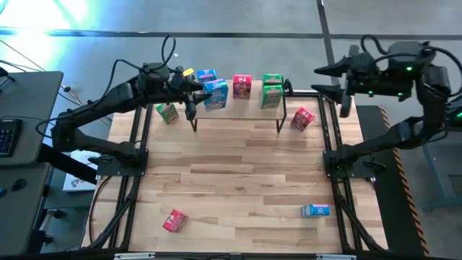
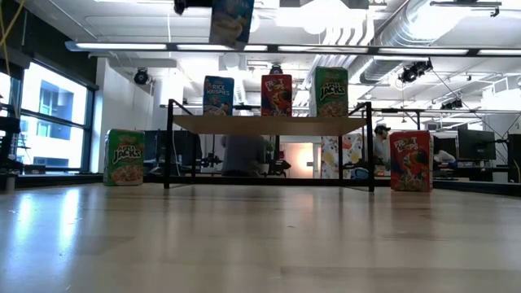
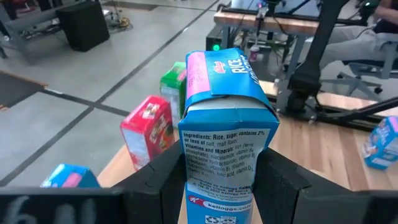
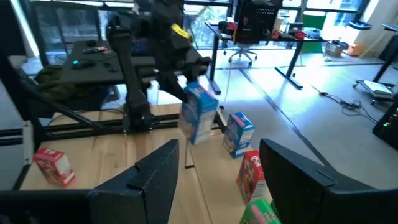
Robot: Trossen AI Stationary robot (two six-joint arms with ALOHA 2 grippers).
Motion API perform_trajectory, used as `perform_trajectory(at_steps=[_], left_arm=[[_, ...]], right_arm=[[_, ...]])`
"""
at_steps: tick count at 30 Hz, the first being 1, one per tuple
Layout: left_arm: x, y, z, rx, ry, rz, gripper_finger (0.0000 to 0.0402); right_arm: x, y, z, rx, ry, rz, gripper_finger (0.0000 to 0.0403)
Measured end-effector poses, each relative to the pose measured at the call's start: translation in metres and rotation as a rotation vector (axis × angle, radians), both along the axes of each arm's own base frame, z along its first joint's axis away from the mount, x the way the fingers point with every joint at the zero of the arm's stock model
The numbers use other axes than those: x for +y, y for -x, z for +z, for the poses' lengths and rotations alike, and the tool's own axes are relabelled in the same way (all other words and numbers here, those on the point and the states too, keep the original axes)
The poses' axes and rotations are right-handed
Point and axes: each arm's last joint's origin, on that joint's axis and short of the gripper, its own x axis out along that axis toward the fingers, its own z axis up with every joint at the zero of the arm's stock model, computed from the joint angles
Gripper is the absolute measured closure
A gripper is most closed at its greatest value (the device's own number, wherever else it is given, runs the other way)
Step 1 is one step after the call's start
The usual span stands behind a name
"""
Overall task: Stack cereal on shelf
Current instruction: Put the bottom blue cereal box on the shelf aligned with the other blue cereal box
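Observation:
The shelf (image 1: 238, 108) stands at the table's far side. On it a blue box (image 2: 218, 95), a pink-red box (image 2: 276, 94) and two green boxes, one behind the other, stand upright. My left gripper (image 1: 198, 90) is shut on another blue cereal box (image 3: 224, 124). It holds that box high over the shelf's left part (image 2: 232, 20). My right gripper (image 1: 325, 81) hangs open, with nothing between its fingers, above the table's far right corner; it points toward the shelf. A green box (image 1: 167, 113) stands on the table left of the shelf and a pink-red one (image 1: 302, 118) right of it. My left gripper pinches the blue box between its two fingers (image 3: 158, 177), on two opposite sides at the end nearest the wrist (image 3: 214, 180). The fingers come at it roughly level from the table's left side, tipped slightly down. The box is lifted clear, above the boxes on the shelf.
A pink-red box (image 1: 175, 220) lies near the table's front left and a blue box (image 1: 315, 210) near its front right. Black frame rails (image 1: 137, 144) run along the table's left and right sides. Bare wood (image 1: 238, 173) lies between the shelf and the near edge.

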Motion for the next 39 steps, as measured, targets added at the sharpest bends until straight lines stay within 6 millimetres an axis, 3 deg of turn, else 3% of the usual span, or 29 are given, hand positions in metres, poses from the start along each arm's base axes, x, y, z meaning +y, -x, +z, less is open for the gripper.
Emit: perform_trajectory(at_steps=[7, 14, 20, 27, 33, 39], left_arm=[[0.015, 0.002, -0.034, 0.008, 0.017, 0.027, 0.0254], [0.031, 0.006, -0.062, -0.011, 0.064, -0.012, 0.0254], [0.045, 0.013, -0.079, -0.015, 0.103, -0.027, 0.0254], [0.059, 0.025, -0.082, -0.019, 0.109, -0.071, 0.0254], [0.07, 0.036, -0.083, -0.015, 0.115, -0.093, 0.0254], [0.079, 0.042, -0.091, 0.035, 0.108, -0.094, 0.0254]], right_arm=[[0.004, 0.012, -0.008, 0.043, -0.014, 0.062, 0.0187], [0.004, 0.01, -0.04, 0.067, -0.024, 0.062, 0.0187], [0.005, 0.014, -0.07, -0.036, -0.035, 0.054, 0.0187], [0.005, 0.014, -0.112, -0.082, -0.097, 0.037, 0.0187], [0.002, 0.003, -0.145, -0.015, -0.154, 0.018, 0.0187], [-0.001, -0.009, -0.164, 0.032, -0.164, -0.027, 0.0187]])
